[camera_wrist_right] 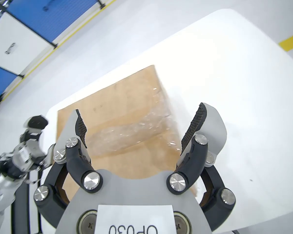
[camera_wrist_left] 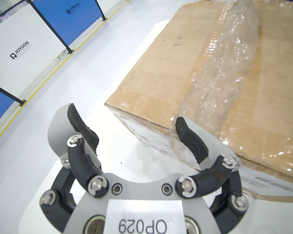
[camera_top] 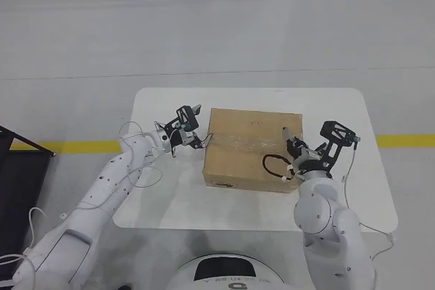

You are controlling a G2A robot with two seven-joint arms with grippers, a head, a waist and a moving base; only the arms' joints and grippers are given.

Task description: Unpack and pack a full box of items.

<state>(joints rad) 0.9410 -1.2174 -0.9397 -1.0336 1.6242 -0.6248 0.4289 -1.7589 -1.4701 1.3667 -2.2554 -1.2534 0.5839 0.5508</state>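
A closed brown cardboard box [camera_top: 252, 148] stands in the middle of the white table [camera_top: 167, 203]. A strip of clear crinkled tape [camera_wrist_left: 222, 69] runs along its top seam. My left gripper [camera_top: 196, 125] is open at the box's left end; in the left wrist view one black fingertip [camera_wrist_left: 185, 135] touches the taped top corner of the box [camera_wrist_left: 161, 59] and the other hangs off to the side. My right gripper [camera_top: 315, 139] is open above the box's right end, and the right wrist view looks between its fingers along the taped box top [camera_wrist_right: 127, 122].
White table surface lies bare around the box on all sides. A yellow floor line [camera_top: 413, 140] runs behind the table. A dark frame [camera_top: 7, 167] stands on the floor to the left. Blue and white barrier panels [camera_wrist_left: 70, 8] line the room.
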